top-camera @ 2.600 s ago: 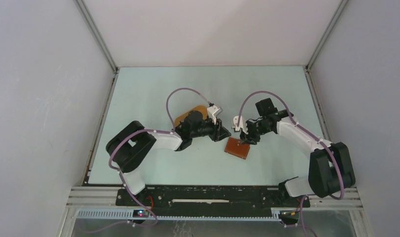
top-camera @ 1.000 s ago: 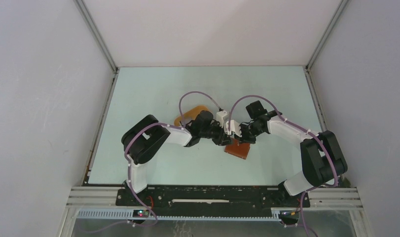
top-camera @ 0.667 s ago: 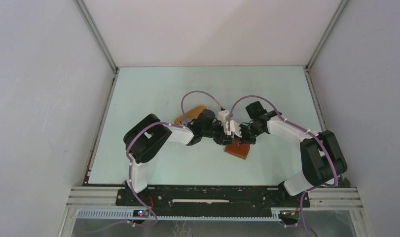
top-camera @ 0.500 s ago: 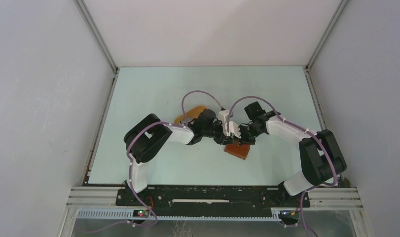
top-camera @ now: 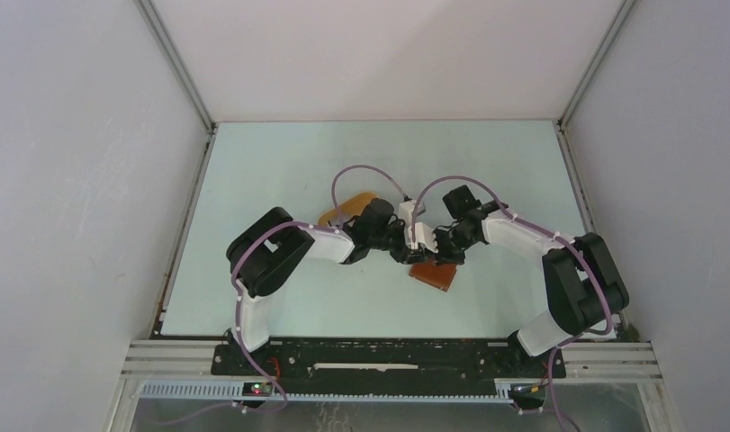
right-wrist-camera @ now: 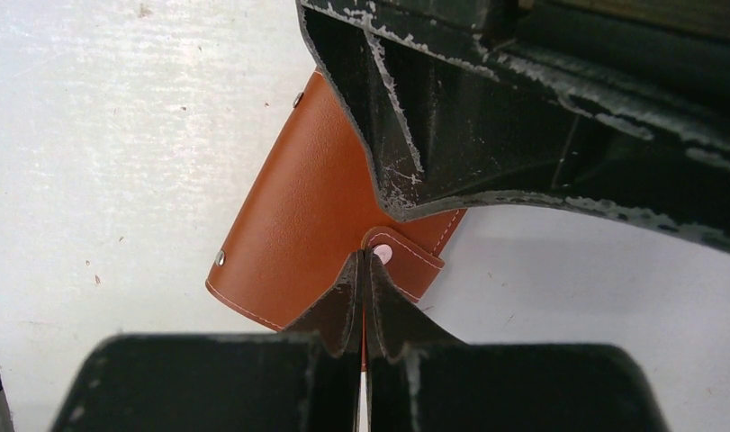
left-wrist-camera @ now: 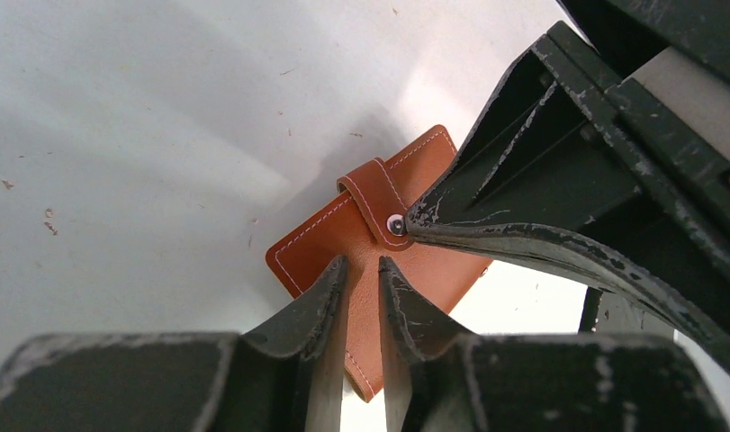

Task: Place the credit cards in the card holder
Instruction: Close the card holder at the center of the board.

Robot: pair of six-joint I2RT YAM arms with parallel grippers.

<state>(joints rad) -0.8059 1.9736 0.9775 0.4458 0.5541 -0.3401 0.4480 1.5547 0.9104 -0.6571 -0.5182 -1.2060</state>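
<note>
The card holder [top-camera: 434,274] is a reddish-brown wallet lying folded shut on the table, also seen in the left wrist view [left-wrist-camera: 343,238] and the right wrist view [right-wrist-camera: 298,216]. Its strap [right-wrist-camera: 413,264] with a snap stud crosses one edge. My right gripper [right-wrist-camera: 365,258] is shut, with its tips down on the wallet right beside the stud. My left gripper [left-wrist-camera: 363,267] hovers just above the wallet from the opposite side, open by a narrow gap and empty. The two grippers nearly touch [top-camera: 424,250]. No credit cards show in any view.
An orange-yellow oval tray [top-camera: 345,208] lies behind the left arm, mostly hidden by it. Grey walls and metal rails enclose the pale green table [top-camera: 280,171].
My left gripper has come down over the wallet, meeting the right gripper. The right gripper has come down too, and the wallet has stayed in place.
</note>
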